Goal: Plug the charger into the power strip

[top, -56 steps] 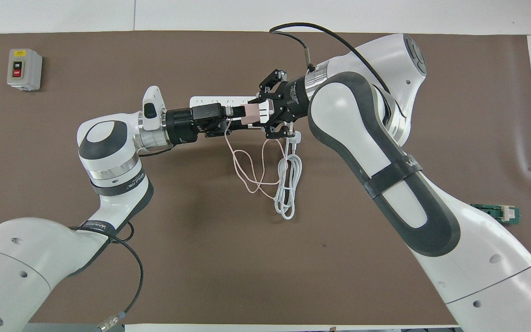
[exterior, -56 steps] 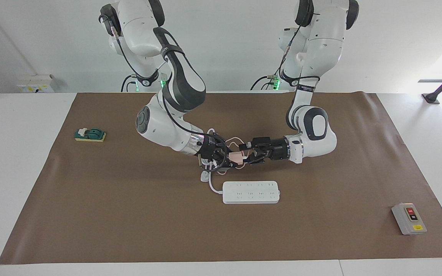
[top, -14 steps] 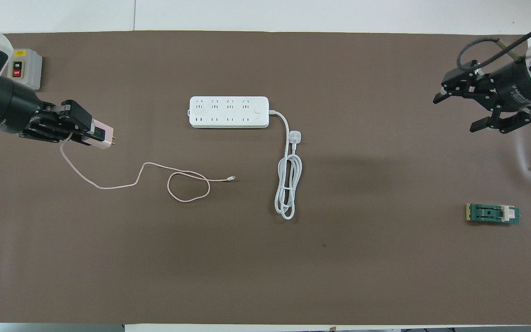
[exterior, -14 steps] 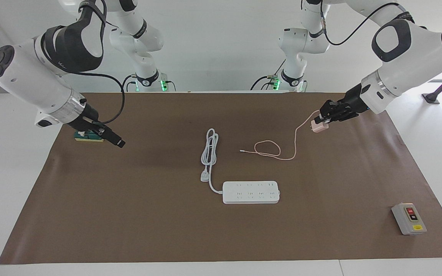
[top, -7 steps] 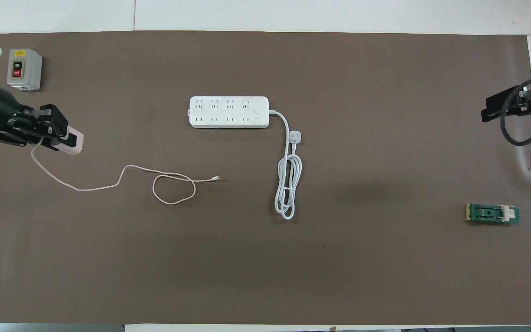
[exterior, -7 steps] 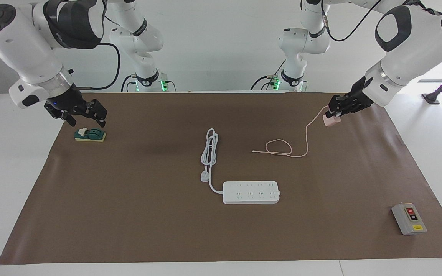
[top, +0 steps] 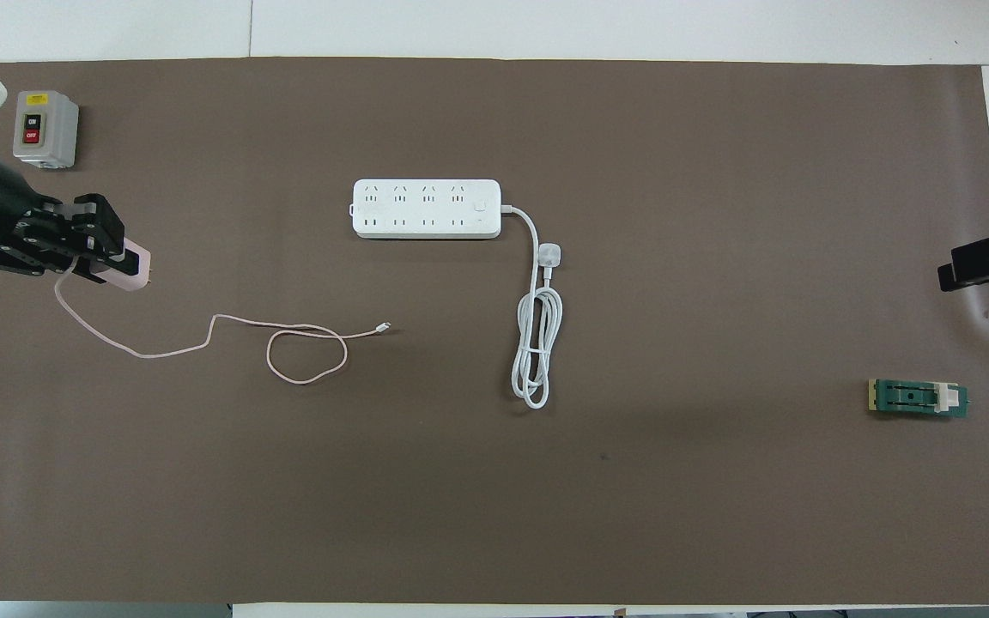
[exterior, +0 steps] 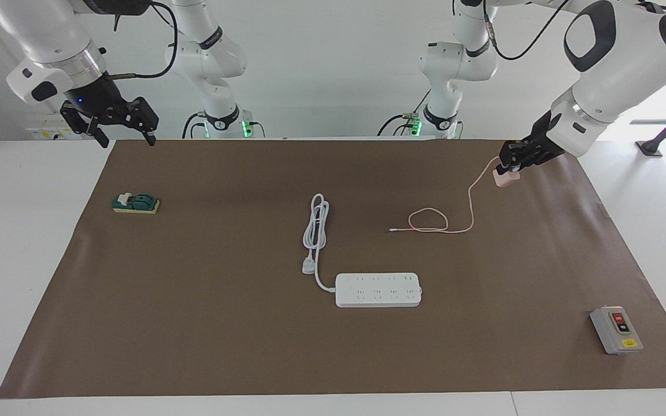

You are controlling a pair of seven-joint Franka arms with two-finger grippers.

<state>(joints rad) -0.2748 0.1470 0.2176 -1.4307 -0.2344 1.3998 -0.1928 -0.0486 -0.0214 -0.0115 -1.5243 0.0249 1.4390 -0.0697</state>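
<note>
The charger (exterior: 505,179), a small pale pink cube, hangs above the mat toward the left arm's end of the table, with my left gripper (exterior: 507,171) shut on it. From above, the left gripper (top: 113,257) holds the charger (top: 136,269) with its prongs pointing toward the table's middle. Its thin pink cable (exterior: 432,222) drops to the mat and lies there in a loop (top: 306,356). The power strip (exterior: 378,289) lies flat mid-table, sockets up (top: 426,209). My right gripper (exterior: 128,137) hangs open and empty, raised over the mat's corner at the right arm's end.
The strip's thick white cord (exterior: 315,226) with its three-pin plug lies coiled nearer the robots than the strip. A grey button box (exterior: 616,330) sits at the left arm's end. A green switch block (exterior: 135,203) lies at the right arm's end.
The left gripper has carried the charger a little farther toward the left arm's end, dragging the cable along. The right arm has lifted up and out toward its own end of the table.
</note>
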